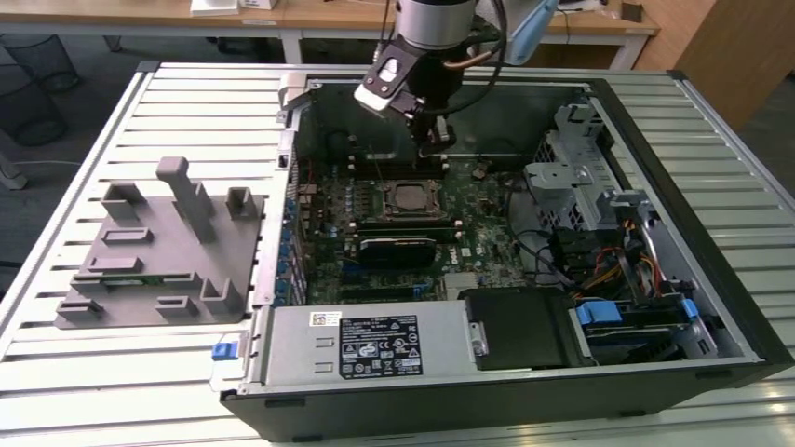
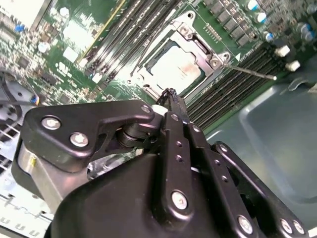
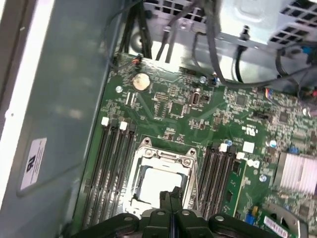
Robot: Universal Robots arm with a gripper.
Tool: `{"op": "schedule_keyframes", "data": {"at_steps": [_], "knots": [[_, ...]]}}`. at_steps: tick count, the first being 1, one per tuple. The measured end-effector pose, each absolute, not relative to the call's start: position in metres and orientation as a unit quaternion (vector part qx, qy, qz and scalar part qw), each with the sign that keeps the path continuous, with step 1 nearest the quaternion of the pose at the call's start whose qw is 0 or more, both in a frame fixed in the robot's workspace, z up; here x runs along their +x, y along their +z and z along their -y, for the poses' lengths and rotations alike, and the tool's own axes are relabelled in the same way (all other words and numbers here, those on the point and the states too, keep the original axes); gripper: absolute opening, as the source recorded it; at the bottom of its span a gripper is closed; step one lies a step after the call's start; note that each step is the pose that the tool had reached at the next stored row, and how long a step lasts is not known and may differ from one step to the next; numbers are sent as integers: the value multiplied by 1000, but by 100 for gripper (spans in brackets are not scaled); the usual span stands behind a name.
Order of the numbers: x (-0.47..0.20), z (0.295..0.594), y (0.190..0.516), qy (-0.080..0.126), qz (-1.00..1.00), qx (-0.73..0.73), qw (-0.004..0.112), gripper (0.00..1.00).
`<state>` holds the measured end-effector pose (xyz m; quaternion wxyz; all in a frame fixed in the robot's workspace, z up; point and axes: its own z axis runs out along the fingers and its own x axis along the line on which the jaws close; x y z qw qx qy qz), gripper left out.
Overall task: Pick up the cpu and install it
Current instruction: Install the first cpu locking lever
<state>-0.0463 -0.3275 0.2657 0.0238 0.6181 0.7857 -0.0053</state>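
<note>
Holds gripper [image 1: 435, 142] inside the case [image 1: 522, 402], fingertips [image 2: 174, 106] pressed together, pinching nothing. Hangs over the motherboard [image 3: 173, 114], near the socket [image 3: 163, 156], apart from the cpu [image 3: 153, 181]. Appears in the exterior view over the slots beyond the socket. Sees the cpu lying flat in the socket, pale silvery top up, metal frame around it, dark memory slots [image 3: 111, 168] along both sides.

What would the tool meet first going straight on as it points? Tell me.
Probably the cpu lying in the socket, or the socket itself at its edge. The tool hangs above them, and depth is unclear.
</note>
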Motion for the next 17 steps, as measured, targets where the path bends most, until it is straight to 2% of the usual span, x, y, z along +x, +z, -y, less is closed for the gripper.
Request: {"op": "schedule_keyframes", "data": {"at_steps": [7,11,17], "knots": [[-46,327,265,0,-820,573,21,11],[-46,327,264,14,-830,558,11,11],[-46,327,264,15,-857,515,10,11]]}}
